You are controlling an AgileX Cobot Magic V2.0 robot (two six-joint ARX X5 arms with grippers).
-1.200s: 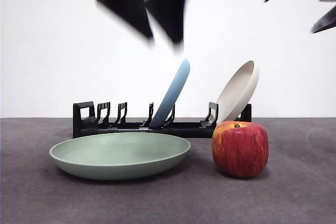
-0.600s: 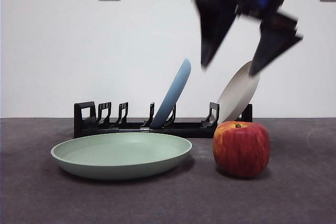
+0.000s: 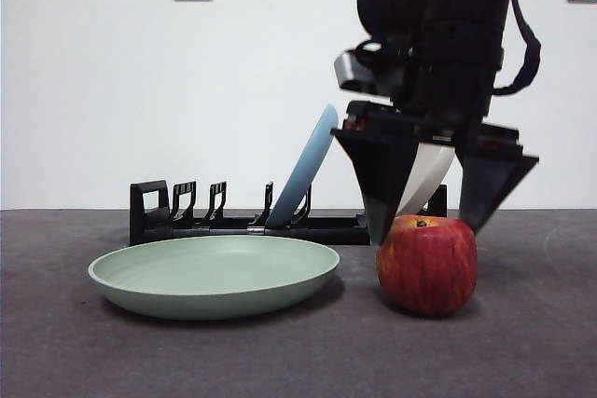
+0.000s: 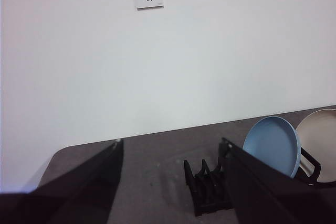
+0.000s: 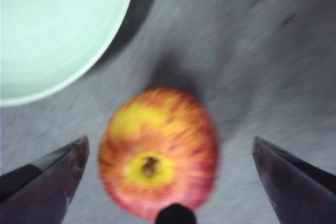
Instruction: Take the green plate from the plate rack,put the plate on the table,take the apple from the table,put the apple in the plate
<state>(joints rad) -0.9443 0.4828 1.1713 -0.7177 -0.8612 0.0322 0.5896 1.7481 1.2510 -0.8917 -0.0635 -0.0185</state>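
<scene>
The green plate (image 3: 215, 273) already lies flat on the tabletop (image 3: 522, 351), out of the plate rack (image 3: 233, 221), so your first half looks done. The apple (image 3: 427, 264) sits just beside the plate toward the tabletop's right edge, apart from its rim, and has not been lifted. Your right tool (image 3: 431, 216) hangs directly over the apple with its jaws spread wide, one tip on each side, neither touching the fruit as far as I can tell. Your left tool (image 4: 168, 182) waits high up, jaws also apart and empty.

What's left: close on the apple, lift, carry it over the plate and set it down.

For room, the light blue plate (image 3: 306, 167) and beige plate (image 3: 424, 179) lean in the rack just behind the apple; the front edge side is open.
</scene>
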